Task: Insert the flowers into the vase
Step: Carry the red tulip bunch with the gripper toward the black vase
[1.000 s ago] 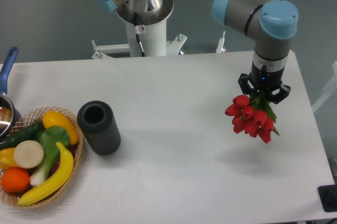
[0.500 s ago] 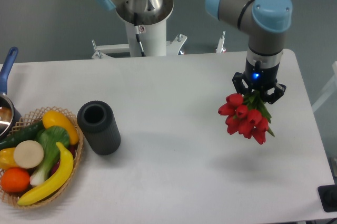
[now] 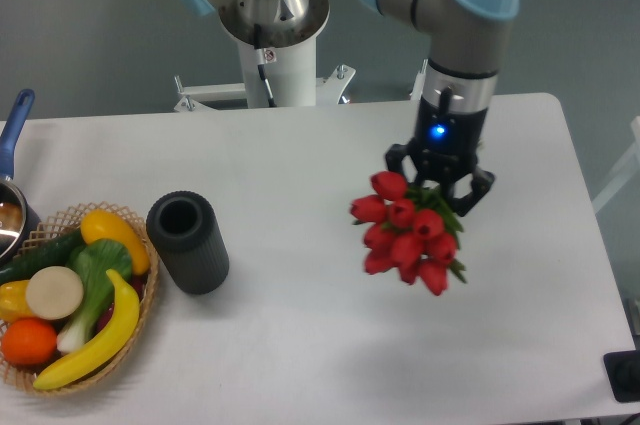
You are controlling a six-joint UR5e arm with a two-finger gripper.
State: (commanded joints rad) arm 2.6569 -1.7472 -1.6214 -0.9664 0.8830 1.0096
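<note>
End effector [image 3: 441,177] hangs above the worktop [image 3: 300,345], right of centre, clenched on the green stems of one bunch of flowers [image 3: 405,230]; a blue light glows on the wrist just above it. Roughly ten red tulip buds fan out below and to the left of the fingers, held clear of the surface, with a few green leaf tips showing at the lower right of the bunch. One vase [image 3: 187,242], dark and ribbed, stands upright well apart to the left, its round mouth open upward. Just beside the vase on its left sits one wicker basket [image 3: 120,345] holding toy produce: a banana [image 3: 95,340], a yellow pepper [image 3: 112,234], an orange [image 3: 28,341], a green leafy vegetable [image 3: 97,270] and a round pale slice [image 3: 54,292]. One pot with a blue handle [image 3: 12,135] is cut off by the left edge.
</note>
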